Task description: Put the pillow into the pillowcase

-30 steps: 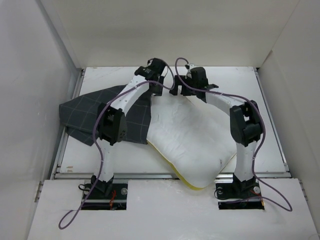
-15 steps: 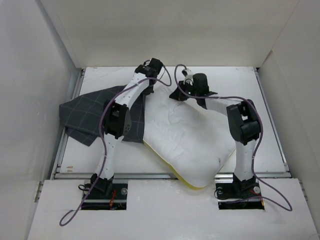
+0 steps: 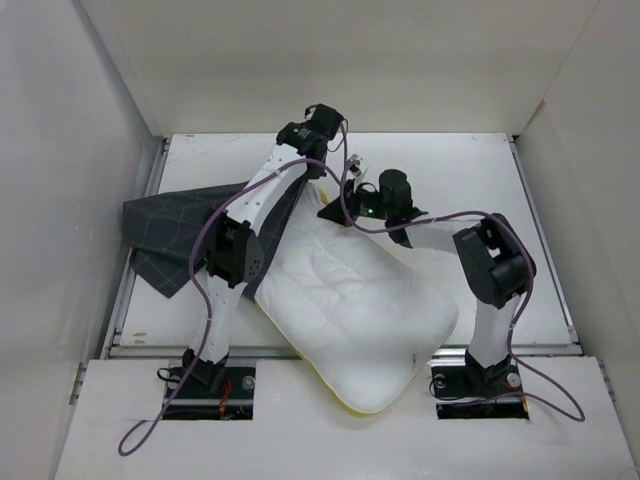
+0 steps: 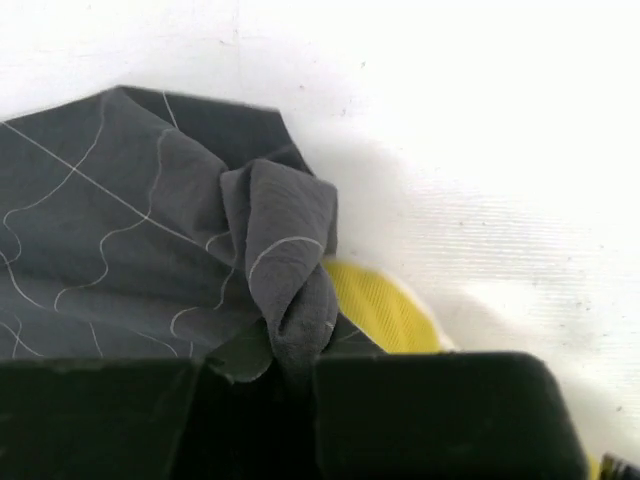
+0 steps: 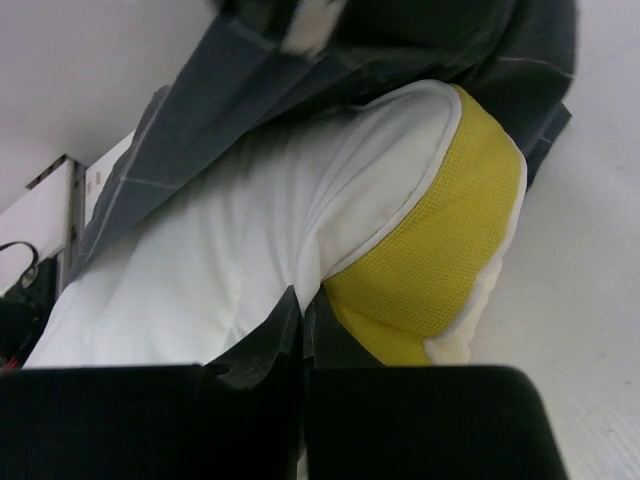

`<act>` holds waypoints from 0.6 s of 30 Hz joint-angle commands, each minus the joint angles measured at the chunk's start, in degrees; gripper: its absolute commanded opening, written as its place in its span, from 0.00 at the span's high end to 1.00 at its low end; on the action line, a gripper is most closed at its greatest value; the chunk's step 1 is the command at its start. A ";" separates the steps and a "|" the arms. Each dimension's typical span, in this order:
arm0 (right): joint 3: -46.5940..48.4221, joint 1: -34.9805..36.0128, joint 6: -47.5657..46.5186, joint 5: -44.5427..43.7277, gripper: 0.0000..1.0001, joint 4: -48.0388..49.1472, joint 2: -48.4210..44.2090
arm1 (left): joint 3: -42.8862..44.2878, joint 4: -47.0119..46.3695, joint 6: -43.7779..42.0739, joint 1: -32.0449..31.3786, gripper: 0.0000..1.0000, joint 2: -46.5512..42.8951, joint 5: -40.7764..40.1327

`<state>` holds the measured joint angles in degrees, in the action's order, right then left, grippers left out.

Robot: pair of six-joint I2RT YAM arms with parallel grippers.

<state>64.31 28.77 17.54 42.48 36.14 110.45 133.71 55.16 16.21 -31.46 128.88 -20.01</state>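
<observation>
Now your left gripper (image 4: 290,350) pinches pillowcase edge, right gripper (image 5: 300,340) the white pillow; pillow (image 3: 360,300) long axis slants away from them, near-rightward.

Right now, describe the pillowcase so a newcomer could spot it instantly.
On the white table, look to the left half. The pillowcase is the flat cloth there, one end drawn over the pillow's far corner. It alone is charcoal with a thin pale grid; the pillow is plump and white.

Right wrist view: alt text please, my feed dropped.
The right gripper is shut on a fold of the white pillow; the grey pillowcase drapes over the top of the pillow. The pillow's yellow corner sticks out uncovered at right, above the table.
</observation>
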 commanded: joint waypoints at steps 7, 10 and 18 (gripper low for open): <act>-6.31 7.26 2.49 9.30 1.00 16.24 -6.04 | 4.10 -5.85 1.99 -0.88 1.00 -3.01 5.14; -3.24 7.26 3.64 6.48 1.00 15.72 -3.24 | -2.10 -8.55 -0.12 -4.20 1.00 -8.26 8.50; 2.58 1.13 16.02 -5.96 1.00 17.91 3.54 | -9.95 -9.63 0.65 -11.16 1.00 -20.85 1.29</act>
<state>65.21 32.01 24.51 44.42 50.61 111.79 124.05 50.74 14.22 -36.82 118.54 -21.67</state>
